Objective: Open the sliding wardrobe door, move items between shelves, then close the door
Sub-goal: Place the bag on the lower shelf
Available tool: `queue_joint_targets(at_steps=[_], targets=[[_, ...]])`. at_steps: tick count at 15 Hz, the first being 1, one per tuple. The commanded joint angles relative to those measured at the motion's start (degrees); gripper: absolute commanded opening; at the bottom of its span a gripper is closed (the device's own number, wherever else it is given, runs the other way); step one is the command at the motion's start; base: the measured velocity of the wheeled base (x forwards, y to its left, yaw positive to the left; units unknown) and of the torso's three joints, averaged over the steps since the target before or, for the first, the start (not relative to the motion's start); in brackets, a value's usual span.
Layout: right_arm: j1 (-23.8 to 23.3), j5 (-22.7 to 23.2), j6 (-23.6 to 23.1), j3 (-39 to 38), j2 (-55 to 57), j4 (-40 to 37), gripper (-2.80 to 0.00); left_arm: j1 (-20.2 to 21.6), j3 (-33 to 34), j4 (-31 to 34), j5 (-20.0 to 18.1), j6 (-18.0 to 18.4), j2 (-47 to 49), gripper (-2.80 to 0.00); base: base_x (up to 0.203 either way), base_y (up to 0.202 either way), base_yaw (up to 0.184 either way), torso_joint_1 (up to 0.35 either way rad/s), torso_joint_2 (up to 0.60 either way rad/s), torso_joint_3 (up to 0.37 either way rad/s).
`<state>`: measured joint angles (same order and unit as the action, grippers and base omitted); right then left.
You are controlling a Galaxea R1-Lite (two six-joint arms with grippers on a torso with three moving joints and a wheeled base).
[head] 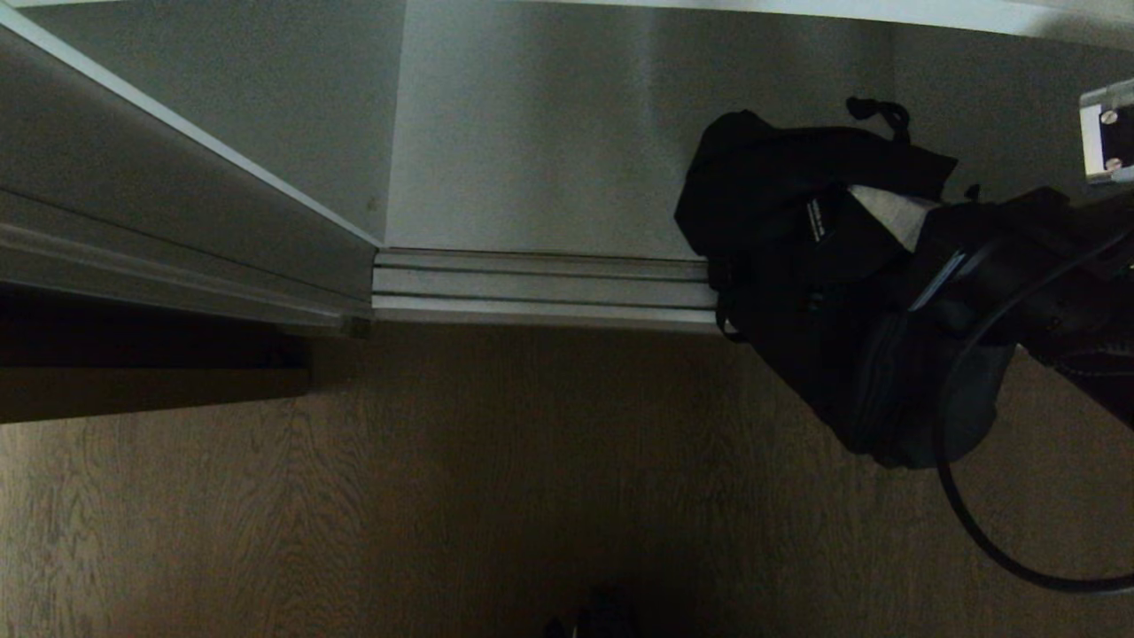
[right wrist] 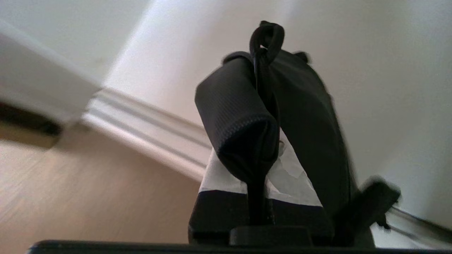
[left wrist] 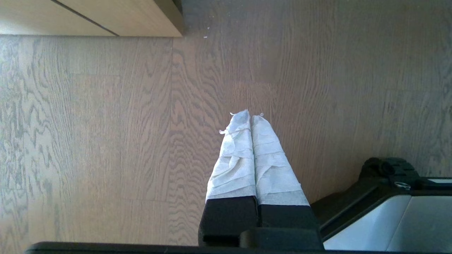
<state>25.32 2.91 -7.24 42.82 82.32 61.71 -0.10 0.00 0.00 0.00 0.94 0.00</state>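
Note:
A soft black bag (head: 797, 266) with a small line of white lettering is at the right of the wardrobe opening. It straddles the front edge of the grey-white bottom shelf (head: 549, 159) and reaches out over the floor. My right gripper (head: 886, 217) is shut on a black strap of the bag (right wrist: 233, 106), which runs between its white-taped fingers (right wrist: 215, 176). The sliding wardrobe door (head: 177, 221) stands slid to the left, leaving the opening uncovered. My left gripper (left wrist: 251, 118) is shut on nothing and parked over the wood floor.
Silver door tracks (head: 540, 288) run along the shelf's front edge. Dark wood floor (head: 443, 487) lies before them. A black cable (head: 966, 496) loops from my right arm. A metal bracket (head: 1107, 133) is at the far right. A light wood cabinet front (left wrist: 88, 17) is near my left gripper.

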Motion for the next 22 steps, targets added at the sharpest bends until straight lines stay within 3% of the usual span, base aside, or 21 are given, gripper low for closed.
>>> queue_joint_targets(at_steps=[1, 6, 9, 15, 22], targets=[[2.6, 0.4, -4.0, -0.8, 1.3, 0.6, -2.8, 0.0, 0.0, 0.0, 0.0, 0.0, 0.0, -2.8, 0.0, 0.0, 0.0, 0.0, 0.0, 0.0], [5.9, 4.3, -12.0, 0.5, 4.7, 0.4, -2.8, 0.0, 0.0, 0.0, 0.0, 0.0, 0.1, -2.8, 0.0, 0.0, 0.0, 0.0, 0.0, 0.0], [7.5, 4.5, -14.1, 3.0, 5.9, 0.0, -2.8, 0.0, 0.0, 0.0, 0.0, 0.0, 0.1, -2.8, 0.0, 0.0, 0.0, 0.0, 0.0, 0.0], [7.5, 6.5, -18.2, 10.4, 4.6, -7.8, -2.8, 0.0, 0.0, 0.0, 0.0, 0.0, 0.0, -2.8, 0.0, 0.0, 0.0, 0.0, 0.0, 0.0], [7.6, 9.5, -27.9, 11.3, 9.9, -6.1, -2.8, 0.0, 0.0, 0.0, 0.0, 0.0, 0.0, -2.8, 0.0, 0.0, 0.0, 0.0, 0.0, 0.0]])
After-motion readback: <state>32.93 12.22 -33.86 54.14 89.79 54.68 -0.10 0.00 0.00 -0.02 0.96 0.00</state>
